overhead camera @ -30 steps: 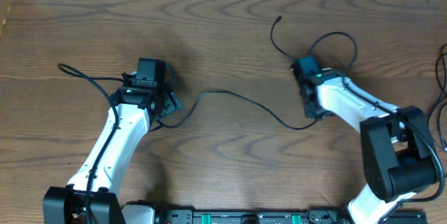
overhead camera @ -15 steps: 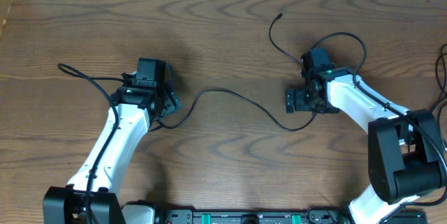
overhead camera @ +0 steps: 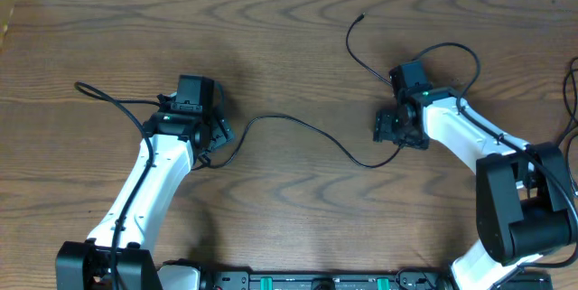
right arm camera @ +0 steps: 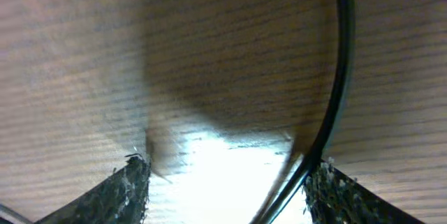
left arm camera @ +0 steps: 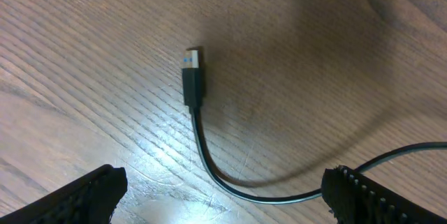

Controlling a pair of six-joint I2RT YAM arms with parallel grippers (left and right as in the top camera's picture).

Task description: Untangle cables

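Okay, left hand (left arm camera: 223,192) was spread near the black cable (left arm camera: 202,151), plug (left arm camera: 193,77) at upper centre on the table (left arm camera: 84,56); right hand (right arm camera: 227,189) spread too, cable beside its lower-right fingertip (right arm camera: 342,199).

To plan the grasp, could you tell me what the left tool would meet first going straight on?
Likely the black cable just behind its plug, lying on the table; depth is unclear.

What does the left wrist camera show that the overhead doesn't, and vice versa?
Left wrist only: the USB plug of the black cable, lying free below the open left gripper. Overhead only: both arms, the cable's run across to the right gripper, and a small cable end near the far edge. Both: that cable on the table.
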